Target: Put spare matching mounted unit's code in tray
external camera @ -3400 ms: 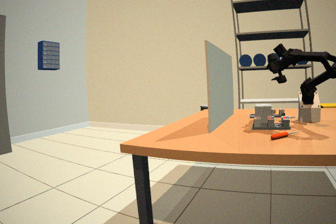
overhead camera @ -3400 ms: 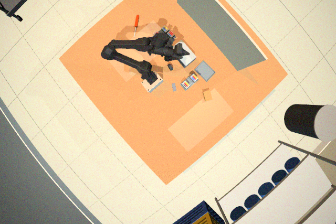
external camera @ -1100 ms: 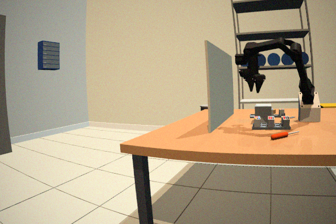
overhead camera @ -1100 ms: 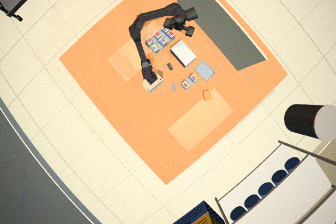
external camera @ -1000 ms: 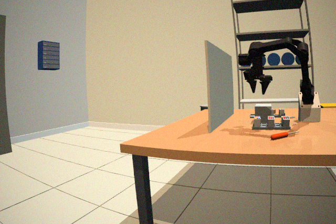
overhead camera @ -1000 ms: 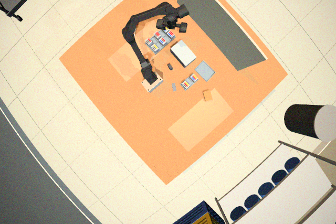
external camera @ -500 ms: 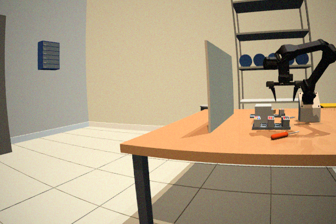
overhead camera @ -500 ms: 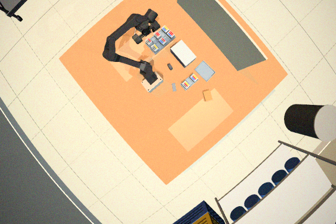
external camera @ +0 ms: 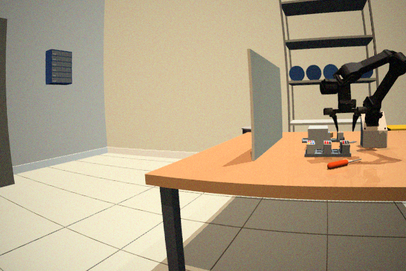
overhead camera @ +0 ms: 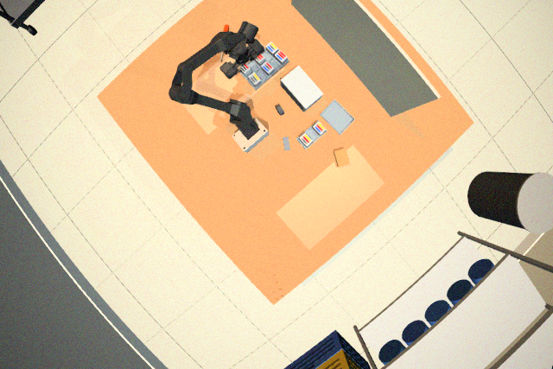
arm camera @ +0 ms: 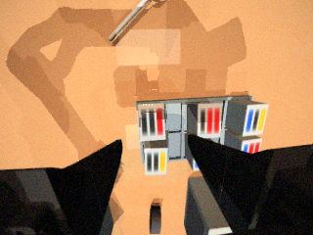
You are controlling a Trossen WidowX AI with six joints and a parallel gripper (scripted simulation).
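A rack (overhead camera: 269,76) (external camera: 327,155) (arm camera: 174,123) holds several spares with coloured stripes. In the wrist view they include a black-black-red spare (arm camera: 152,122), a black-black-yellow spare (arm camera: 156,161), a black-red-red spare (arm camera: 209,120) and a blue-black-yellow spare (arm camera: 255,118). My gripper (overhead camera: 242,57) (external camera: 345,129) (arm camera: 156,141) is open and empty, pointing down above the black-striped end of the rack. A large white-topped box (overhead camera: 301,86) (external camera: 317,132), apparently the mounted unit, stands beside the rack; its printed back is not readable. The flat grey tray (overhead camera: 337,117) is empty.
A tall grey panel (overhead camera: 357,34) (external camera: 266,104) stands behind the box. A screwdriver (overhead camera: 226,28) (external camera: 337,164) (arm camera: 128,22) lies beyond the rack. A smaller holder with two striped units, a small dark piece (overhead camera: 279,109), a grey plate (overhead camera: 286,143) and a tan block (overhead camera: 341,156) lie nearby.
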